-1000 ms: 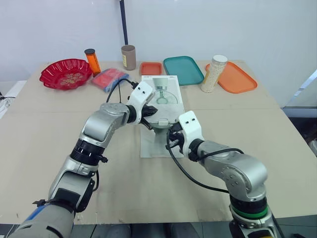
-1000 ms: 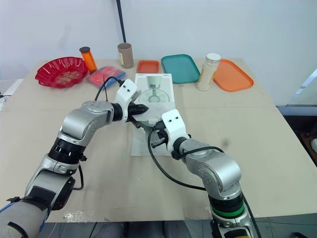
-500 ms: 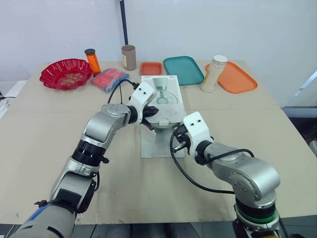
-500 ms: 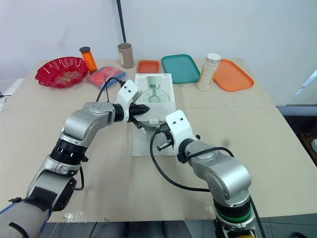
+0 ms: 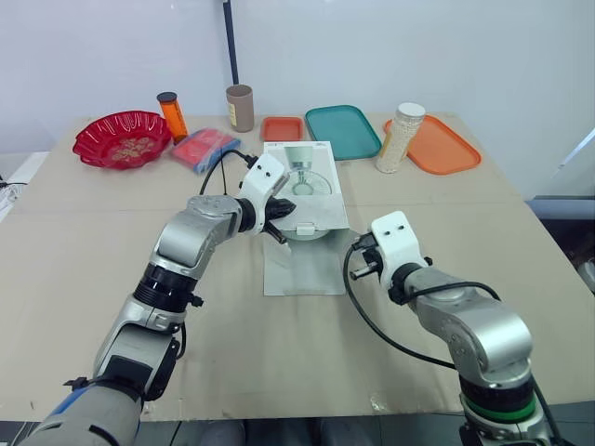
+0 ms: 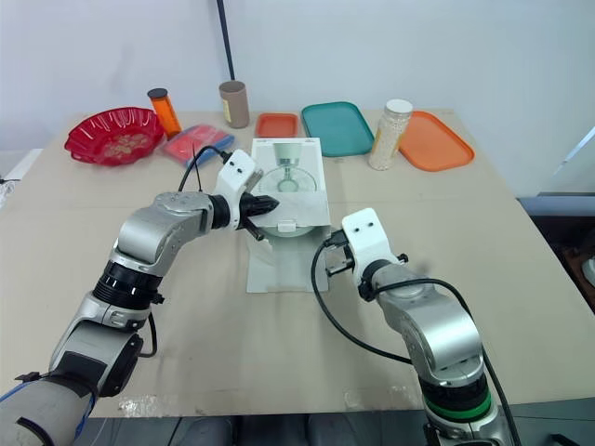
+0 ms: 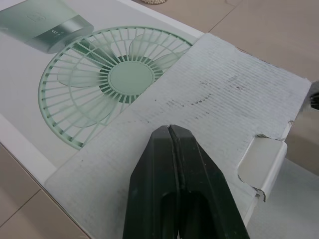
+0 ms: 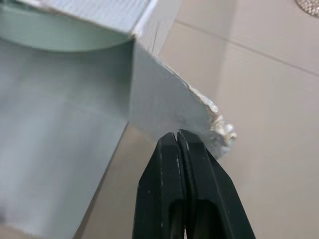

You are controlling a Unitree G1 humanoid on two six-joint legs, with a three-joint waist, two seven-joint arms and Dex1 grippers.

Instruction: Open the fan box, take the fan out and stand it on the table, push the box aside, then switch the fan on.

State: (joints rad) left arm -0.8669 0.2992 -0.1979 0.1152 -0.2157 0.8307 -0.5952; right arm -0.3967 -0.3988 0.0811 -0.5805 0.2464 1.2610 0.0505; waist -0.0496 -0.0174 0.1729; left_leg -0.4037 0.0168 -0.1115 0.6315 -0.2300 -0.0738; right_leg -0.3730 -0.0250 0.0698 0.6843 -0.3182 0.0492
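The fan box (image 5: 311, 181) lies flat on the table (image 5: 112, 242) just in front of the teal tray (image 5: 344, 130), its end flap (image 7: 224, 94) lifted open. The left gripper (image 7: 171, 132), fingers pressed together, sits on that flap. The right gripper (image 8: 177, 137), likewise closed, is at the box's torn side flap (image 8: 164, 107).

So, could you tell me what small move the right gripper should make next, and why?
Probably open the right gripper and ease it into the open end of the fan box. The left gripper, shut, pins the top flap back over the box, and the right one sits shut by the side flap, holding nothing.
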